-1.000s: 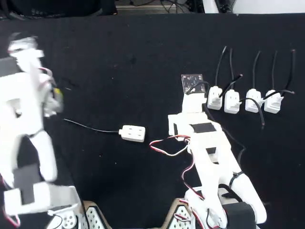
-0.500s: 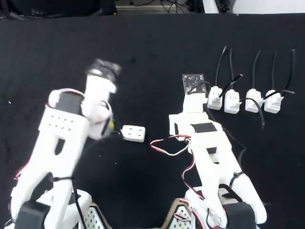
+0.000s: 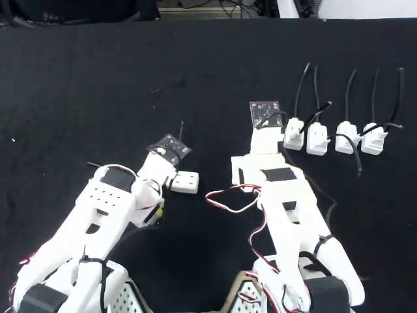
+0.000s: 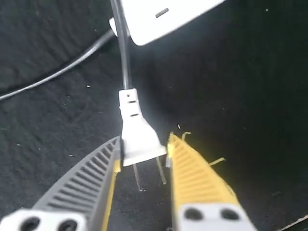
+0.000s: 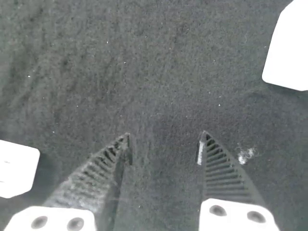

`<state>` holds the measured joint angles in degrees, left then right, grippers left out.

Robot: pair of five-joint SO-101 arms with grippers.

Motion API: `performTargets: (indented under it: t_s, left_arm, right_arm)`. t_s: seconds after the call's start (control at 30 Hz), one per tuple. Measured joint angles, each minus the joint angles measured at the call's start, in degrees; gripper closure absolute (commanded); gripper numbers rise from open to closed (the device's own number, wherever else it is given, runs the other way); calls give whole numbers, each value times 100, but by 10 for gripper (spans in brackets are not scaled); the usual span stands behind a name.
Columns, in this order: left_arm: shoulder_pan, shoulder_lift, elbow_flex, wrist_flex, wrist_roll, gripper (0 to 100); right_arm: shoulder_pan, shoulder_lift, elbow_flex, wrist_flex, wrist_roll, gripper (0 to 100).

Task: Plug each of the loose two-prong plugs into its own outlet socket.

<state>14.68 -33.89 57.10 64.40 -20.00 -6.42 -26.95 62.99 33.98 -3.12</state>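
White two-prong plug (image 4: pixel 138 139) pinched by its body between the fingers of the left hand (image 4: pixel 143 147), prongs pointing back at the wrist, its black cord passing the white outlet socket (image 4: pixel 163 14) on the black bench (image 4: pixel 240 72), right hand (image 5: pixel 163 144) spread open, holding nothing, near four white corded plug blocks (image 3: pixel 316 139)

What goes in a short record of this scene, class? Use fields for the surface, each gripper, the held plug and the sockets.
surface: black cloth-covered table
left gripper: shut on a white two-prong plastic plug, prongs pointing toward the wrist camera
right gripper: open over bare cloth, holding nothing
nearest socket: white rectangular outlet block, close beside the left gripper
other sockets: row of four white outlet blocks with black cords, beside the right arm
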Motion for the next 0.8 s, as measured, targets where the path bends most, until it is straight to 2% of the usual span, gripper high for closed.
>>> performTargets:
  t_s: [0.1,0.23,0.33,0.43,0.53,0.6,0.7,0.8]
  left_arm:
    - [18,0,0,88,-26,766]
    - [-114,-220,-308,651,-123,766]
    - [-642,-501,-721,976,-387,766]
    - [-1451,-765,-826,993,-563,766]
    - [-2338,-967,-721,607,-536,766]
    - [-2892,-1081,-334,70,-334,766]
    - [-3490,-1187,431,-844,185,766]
    - [-3859,-1204,1108,-1618,809,766]
  right_arm:
    - [0,0,0,0,0,786]
    - [0,0,0,0,0,786]
    - [0,0,0,0,0,786]
    - [0,0,0,0,0,787]
    - [0,0,-97,18,167,787]
    - [-62,0,-264,220,466,785]
    - [-633,0,-536,721,1099,783]
    - [-1433,0,-615,1134,2242,783]
